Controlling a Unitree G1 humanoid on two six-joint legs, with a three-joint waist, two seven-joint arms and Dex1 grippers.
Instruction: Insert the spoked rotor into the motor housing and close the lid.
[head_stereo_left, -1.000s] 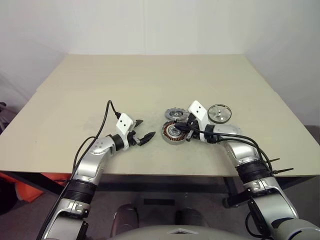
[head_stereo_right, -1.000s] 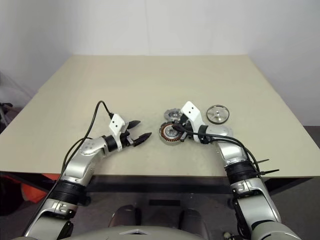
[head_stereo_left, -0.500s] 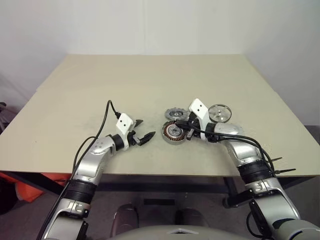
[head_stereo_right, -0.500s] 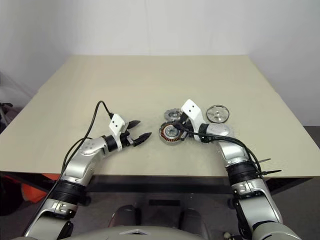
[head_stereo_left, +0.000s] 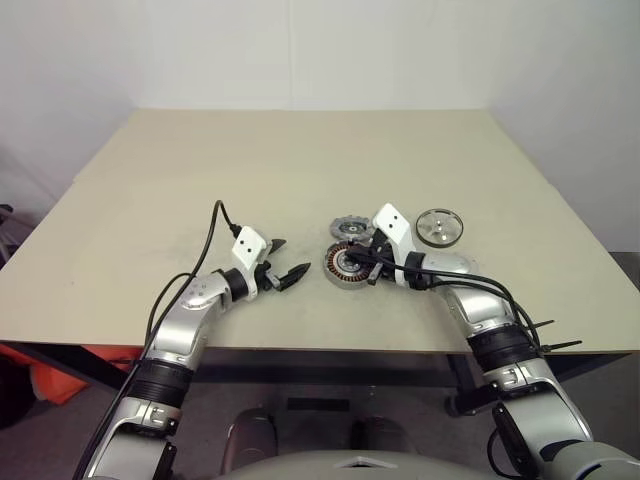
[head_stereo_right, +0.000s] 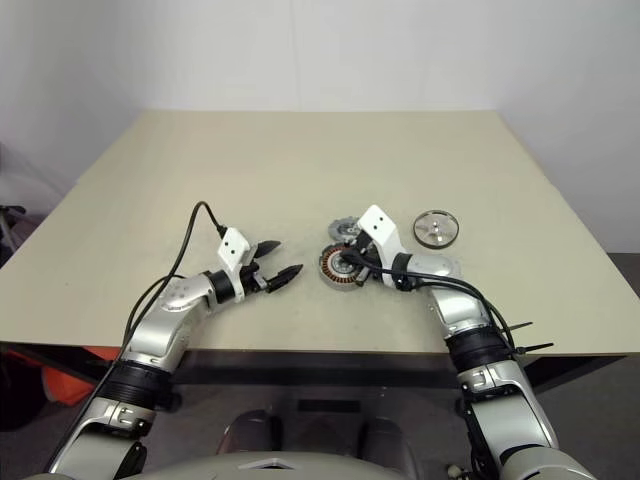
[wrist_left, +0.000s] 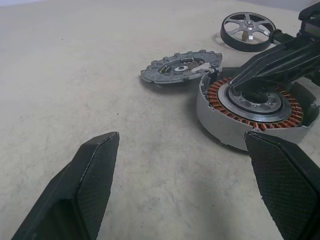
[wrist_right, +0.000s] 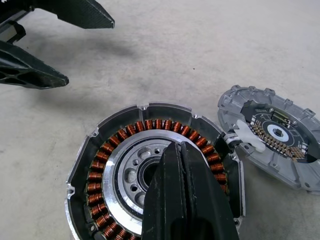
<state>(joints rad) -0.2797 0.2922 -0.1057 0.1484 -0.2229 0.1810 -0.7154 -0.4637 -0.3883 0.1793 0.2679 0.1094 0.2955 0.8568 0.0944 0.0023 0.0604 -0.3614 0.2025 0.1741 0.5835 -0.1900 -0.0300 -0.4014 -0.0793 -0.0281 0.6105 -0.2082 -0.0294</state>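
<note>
White walls close off the back, and the bare beige table (head_stereo_left: 300, 160) carries all three parts near its front edge. Reading left to right: my left pincer (head_stereo_left: 292, 257) hangs released, fingers spread wide and holding nothing, aimed at the parts from well to their left.

Next comes the motor housing (head_stereo_left: 345, 265), flat on the table with its copper windings showing, so nothing is seated in it. Just behind it and close to its rim lies what I take for the lid (wrist_left: 182, 66) (a notched grey plate with a small circuit board on its face). My right pincer (wrist_right: 181, 155) is clenched on nothing, with its tips over the housing's silver centre. Furthest right, apart from the others, the spoked rotor (wrist_left: 248, 25) lies flat on the table.

My judgement: no step of the task is done. The rotor must be picked up and lowered over the windings, then the lid set on top.

I cannot tell whether the clenched tips press on the bearing or float just above it. They cover part of the housing's centre, and the right wrist view cuts off its near rim. From the head views the rotor's spokes are hard to make out.
</note>
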